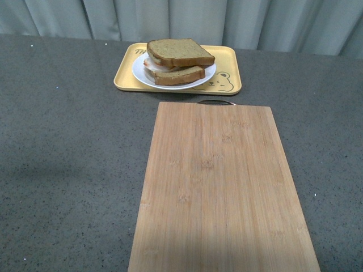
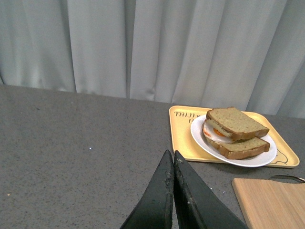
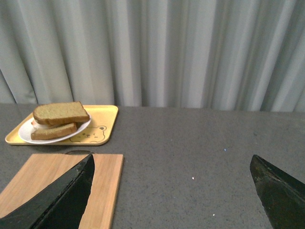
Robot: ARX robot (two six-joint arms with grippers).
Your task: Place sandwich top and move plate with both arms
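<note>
Sandwich top (image 1: 180, 52) sits tilted on stack: plain brown slice over egg filling (image 2: 215, 132), over bottom slice (image 1: 180, 75). Stack rests on white plate (image 1: 139, 72). Plate stands on yellow tray with bear drawing (image 1: 224, 79), at far side of grey speckled surface (image 1: 68, 147). Bamboo cutting board (image 1: 218, 187) lies nearer me, just short of tray. Grey curtain (image 3: 190, 52) behind. My left gripper (image 2: 173, 164): jaws pressed together, holding nothing. My right gripper (image 3: 171, 183): jaws spread wide, empty, above surface beside board.
</note>
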